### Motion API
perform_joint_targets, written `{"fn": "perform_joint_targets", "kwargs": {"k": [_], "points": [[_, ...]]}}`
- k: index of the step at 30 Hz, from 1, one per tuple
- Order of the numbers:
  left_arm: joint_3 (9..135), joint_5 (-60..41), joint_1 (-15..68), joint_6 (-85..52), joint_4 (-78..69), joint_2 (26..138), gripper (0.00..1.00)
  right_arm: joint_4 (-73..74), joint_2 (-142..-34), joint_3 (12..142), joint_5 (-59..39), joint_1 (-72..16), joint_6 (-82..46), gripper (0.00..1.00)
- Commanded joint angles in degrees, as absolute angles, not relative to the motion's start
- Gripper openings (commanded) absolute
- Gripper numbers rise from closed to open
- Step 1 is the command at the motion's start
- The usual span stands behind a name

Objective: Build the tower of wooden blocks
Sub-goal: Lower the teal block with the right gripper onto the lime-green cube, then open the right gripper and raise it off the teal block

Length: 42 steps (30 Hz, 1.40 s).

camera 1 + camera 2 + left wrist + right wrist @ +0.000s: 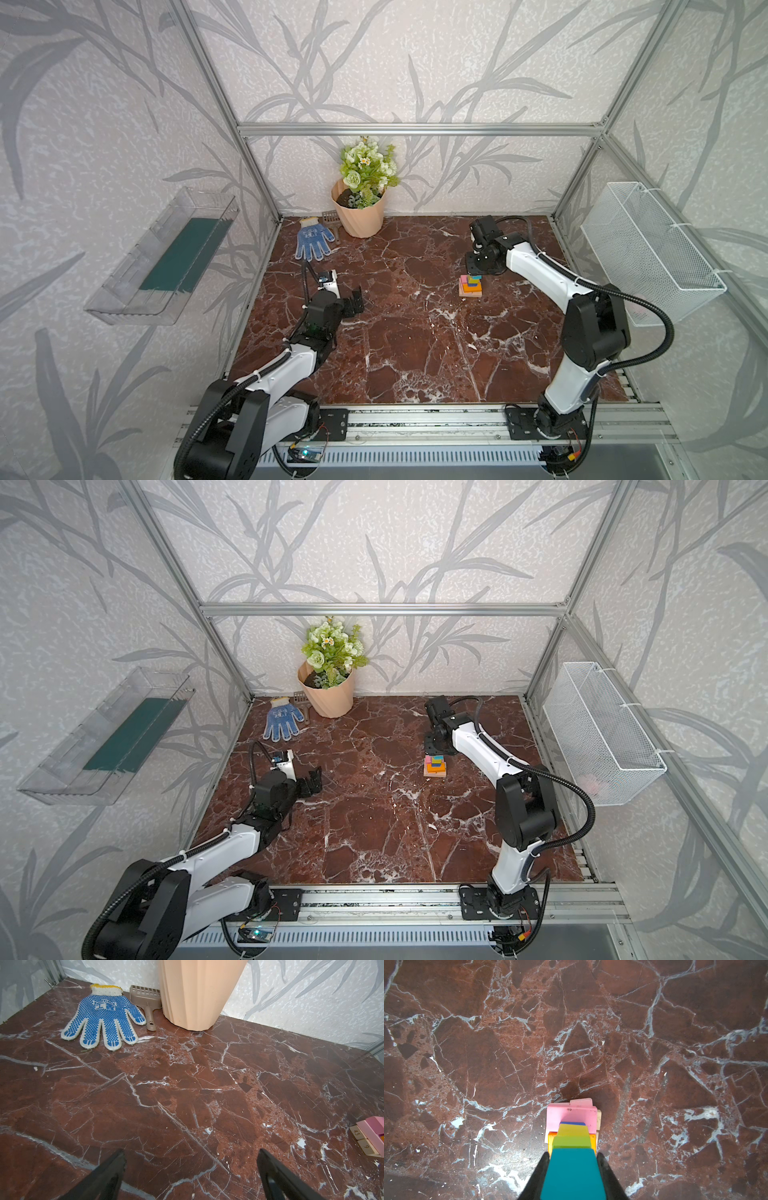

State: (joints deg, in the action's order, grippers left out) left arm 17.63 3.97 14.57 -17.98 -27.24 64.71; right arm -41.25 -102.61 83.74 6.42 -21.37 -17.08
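Fingers (537,1178) of the right claw (572,1154) are closed against both long sides of the teal block (573,1174), holding it at the very top of the tower (470,286). Directly below the teal block comes a lime block (572,1141), then a yellowish one and a sliver of blue. An orange block (550,1140) shows at the sides. Pink bars (571,1113) and plain wood pieces (357,1133) make up the lowest layers. Whether the teal block already rests on the lime one cannot be told.

The tower stands on the counter (415,353), right of the middle and nearer the far edge than the near one.

The left claw (191,1152) hangs low over the left side of the counter, well apart from the tower. Its jaws are spread wide with nothing between them.

At the far edge, left of centre, stands a peach flower pot (359,216). A blue-dotted glove (312,243) lies flat near the far left corner. A small grey-brown scoop (146,1001) lies between the glove and the pot.
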Motion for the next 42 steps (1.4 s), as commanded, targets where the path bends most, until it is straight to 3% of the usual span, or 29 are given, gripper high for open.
{"fn": "perform_joint_targets", "kwargs": {"k": [1, 8, 12, 30, 42], "points": [[18.91, 3.87, 14.83, -17.40, -26.74, 64.93, 0.99, -42.75, -103.26, 85.60, 6.68, -21.56, -16.88, 0.08], [18.92, 3.89, 14.86, -17.40, -26.72, 64.90, 0.99, -42.89, -103.94, 86.03, 6.63, -21.62, -16.96, 0.09], [18.93, 3.88, 14.85, -17.37, -26.72, 64.95, 0.99, -43.11, -104.23, 86.22, 6.68, -21.57, -17.01, 0.15], [18.99, 3.87, 14.95, -17.31, -26.72, 64.93, 0.99, -42.67, -102.00, 84.76, 7.38, -21.88, -17.69, 0.61], [19.18, 4.63, 14.94, -17.40, -26.50, 65.21, 0.99, -39.16, -88.47, 79.32, 7.54, -22.57, -17.31, 0.79]]}}
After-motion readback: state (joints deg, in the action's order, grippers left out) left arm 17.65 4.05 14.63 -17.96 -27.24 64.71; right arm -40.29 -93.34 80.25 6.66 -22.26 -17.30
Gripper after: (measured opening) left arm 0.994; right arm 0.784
